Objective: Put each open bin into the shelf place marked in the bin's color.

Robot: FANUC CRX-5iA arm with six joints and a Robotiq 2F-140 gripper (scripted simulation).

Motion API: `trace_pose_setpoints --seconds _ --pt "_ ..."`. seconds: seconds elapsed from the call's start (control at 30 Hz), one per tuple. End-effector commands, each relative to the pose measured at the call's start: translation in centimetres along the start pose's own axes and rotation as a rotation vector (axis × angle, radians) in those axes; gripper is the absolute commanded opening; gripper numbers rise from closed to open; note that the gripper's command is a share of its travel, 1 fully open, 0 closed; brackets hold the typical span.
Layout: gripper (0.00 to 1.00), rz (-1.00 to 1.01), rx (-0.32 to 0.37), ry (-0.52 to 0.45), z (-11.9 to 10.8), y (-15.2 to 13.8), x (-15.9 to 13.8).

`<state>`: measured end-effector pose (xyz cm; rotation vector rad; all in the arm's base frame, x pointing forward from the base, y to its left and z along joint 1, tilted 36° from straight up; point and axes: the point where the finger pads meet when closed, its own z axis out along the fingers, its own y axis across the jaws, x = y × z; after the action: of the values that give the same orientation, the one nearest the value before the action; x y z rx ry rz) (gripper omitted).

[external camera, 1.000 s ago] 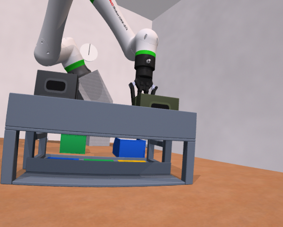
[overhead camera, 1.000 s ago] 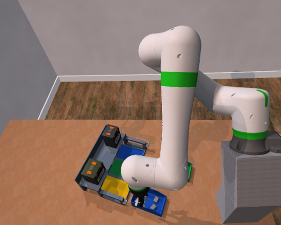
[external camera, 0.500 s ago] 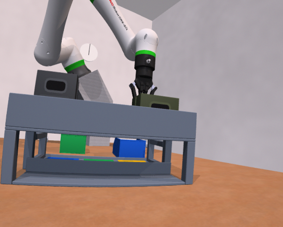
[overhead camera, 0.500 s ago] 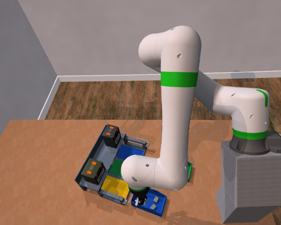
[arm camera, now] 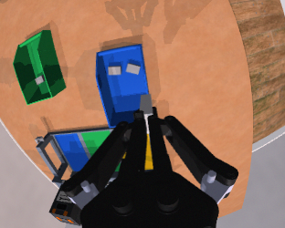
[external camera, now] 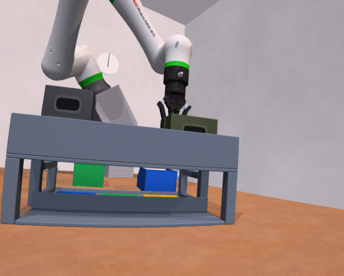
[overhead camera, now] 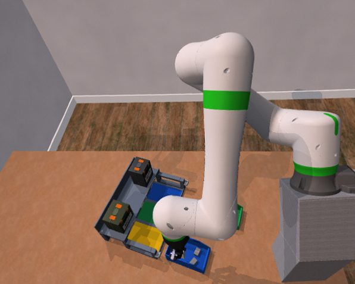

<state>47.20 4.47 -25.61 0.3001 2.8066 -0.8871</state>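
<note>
The blue bin stands on the table in front of the shelf's yellow end, with two grey parts inside. It also shows in the wrist view and behind the shelf in the exterior view. My gripper is shut, its fingertips together and empty above the bin's near end wall, at about shelf-top height. The green bin stands on the table farther off with a grey part in it, mostly hidden by the arm in the top view. The shelf's blue place and green place are empty.
A yellow place lies nearest the blue bin. A black box and an olive box stand on the shelf's top board. The robot's grey pedestal stands at the right.
</note>
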Motion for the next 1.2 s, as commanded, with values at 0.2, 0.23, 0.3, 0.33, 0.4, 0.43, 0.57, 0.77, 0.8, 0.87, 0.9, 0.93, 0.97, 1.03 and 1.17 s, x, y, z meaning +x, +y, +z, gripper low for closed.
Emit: trace_pose_setpoints --seconds 0.2,0.23,0.3,0.33,0.4,0.43,0.57,0.77,0.8,0.87,0.9,0.93,0.97,1.03,1.17 --pt "0.0 0.0 0.0 0.0 0.0 -0.1 0.0" --pt "0.0 0.0 0.0 -0.001 -0.1 -0.5 0.0" --pt "0.0 -0.001 0.001 -0.002 -0.1 -1.5 0.0" --pt "0.0 -0.001 0.001 -0.002 -0.1 -1.5 0.0" --pt "0.0 -0.005 0.005 -0.007 -0.4 -5.3 0.4" --pt "0.0 -0.005 0.006 -0.007 -0.4 -5.8 0.5" --pt "0.0 -0.009 0.008 -0.009 -0.6 -9.1 1.2" --pt "0.0 -0.017 0.008 -0.01 -0.8 -14.0 3.2" --pt "0.0 -0.018 0.008 -0.009 -0.8 -14.8 3.6" --pt "0.0 -0.02 0.008 -0.009 -0.9 -15.6 4.1" --pt "0.0 -0.02 0.008 -0.009 -0.9 -15.6 4.1" --pt "0.0 -0.024 0.006 -0.007 -1.0 -17.7 5.5" --pt "0.0 -0.025 0.006 -0.007 -1.0 -18.3 5.9" --pt "0.0 -0.028 0.005 -0.005 -1.0 -19.5 6.8" --pt "0.0 -0.034 0.001 -0.001 -1.1 -22.1 9.3"
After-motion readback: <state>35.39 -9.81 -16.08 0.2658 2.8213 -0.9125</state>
